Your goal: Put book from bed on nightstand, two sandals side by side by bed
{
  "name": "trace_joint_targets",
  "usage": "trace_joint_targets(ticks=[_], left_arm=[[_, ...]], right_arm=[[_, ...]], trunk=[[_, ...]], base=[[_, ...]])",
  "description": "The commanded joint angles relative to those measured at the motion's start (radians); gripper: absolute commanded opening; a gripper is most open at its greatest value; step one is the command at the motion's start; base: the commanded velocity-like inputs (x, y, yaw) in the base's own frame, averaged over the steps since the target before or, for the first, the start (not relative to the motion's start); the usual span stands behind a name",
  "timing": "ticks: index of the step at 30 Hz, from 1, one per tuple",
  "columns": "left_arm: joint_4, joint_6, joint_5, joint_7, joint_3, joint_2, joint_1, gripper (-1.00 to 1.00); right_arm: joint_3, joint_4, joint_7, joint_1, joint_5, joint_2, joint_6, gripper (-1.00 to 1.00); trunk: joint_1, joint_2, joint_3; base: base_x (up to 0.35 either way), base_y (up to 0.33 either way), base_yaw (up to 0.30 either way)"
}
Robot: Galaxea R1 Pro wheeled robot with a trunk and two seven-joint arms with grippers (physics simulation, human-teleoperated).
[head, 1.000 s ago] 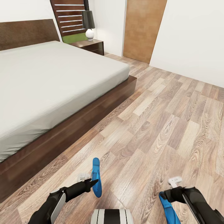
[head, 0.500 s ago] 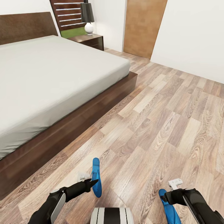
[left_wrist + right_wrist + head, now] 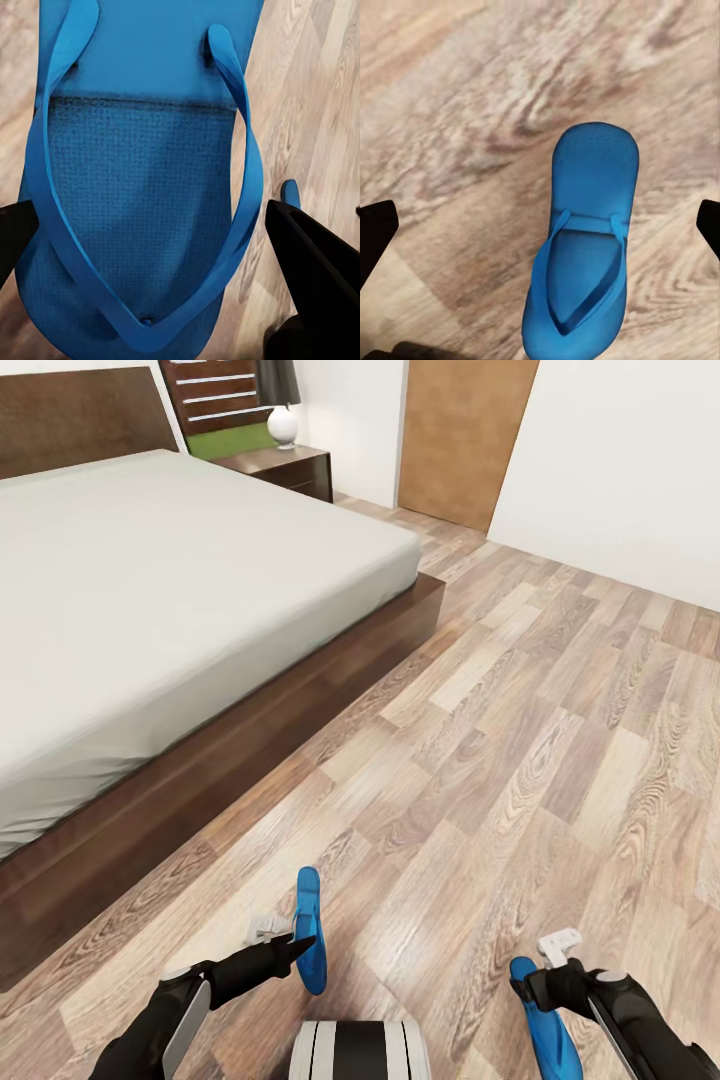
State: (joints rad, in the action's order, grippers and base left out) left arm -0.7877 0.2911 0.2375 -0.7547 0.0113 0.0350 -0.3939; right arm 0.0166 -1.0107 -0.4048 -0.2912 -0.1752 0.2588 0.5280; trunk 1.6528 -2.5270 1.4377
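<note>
One blue sandal stands on its edge just above the wood floor, with my left gripper shut on it. In the left wrist view this sandal spans the gap between the dark fingers. The other blue sandal lies flat on the floor at the lower right. My right gripper hovers over its heel half, open. In the right wrist view that sandal sits clear of both fingertips. The bed fills the left, with a nightstand beyond it. The book is out of view.
A lamp stands on the nightstand. A tan door and a white wall close the far side. The bed's dark frame runs diagonally in front of me. Wood floor stretches to the right.
The camera has moved: the bed, the floor and the right-hand sandal all slid up in the picture. The left gripper still holds its sandal. The right gripper stays open.
</note>
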Motion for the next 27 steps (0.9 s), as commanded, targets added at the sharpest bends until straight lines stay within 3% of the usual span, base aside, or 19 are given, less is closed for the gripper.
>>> trace_joint_targets(ticks=[1,5,22,24,27], left_arm=[[0.000,0.010,0.008,-0.003,0.001,0.000,0.000,-1.00],[0.000,0.010,0.008,-0.003,0.001,0.000,0.000,-1.00],[0.000,0.010,0.008,-0.003,0.001,0.000,0.000,-1.00],[0.000,0.010,0.008,-0.003,0.001,0.000,0.000,-1.00],[0.000,0.010,0.008,-0.003,0.001,0.000,0.000,-1.00]], right_arm=[[0.002,0.006,-0.009,0.000,-0.010,0.000,-0.006,1.00],[0.002,0.018,-0.009,0.000,-0.010,0.000,-0.018,1.00],[0.026,0.020,-0.009,0.000,-0.007,0.005,-0.022,1.00],[0.045,0.018,-0.009,0.000,-0.006,0.005,-0.022,1.00],[0.122,0.014,-0.008,0.000,-0.008,0.004,-0.022,1.00]], trunk=[[0.000,0.000,0.001],[0.000,0.000,0.001],[0.007,-0.004,0.066],[0.008,-0.005,0.074],[0.009,-0.005,0.082]], base=[[0.000,0.000,0.000],[0.000,0.000,0.000],[0.000,0.000,0.000],[0.000,0.000,0.000],[0.000,0.000,0.000]])
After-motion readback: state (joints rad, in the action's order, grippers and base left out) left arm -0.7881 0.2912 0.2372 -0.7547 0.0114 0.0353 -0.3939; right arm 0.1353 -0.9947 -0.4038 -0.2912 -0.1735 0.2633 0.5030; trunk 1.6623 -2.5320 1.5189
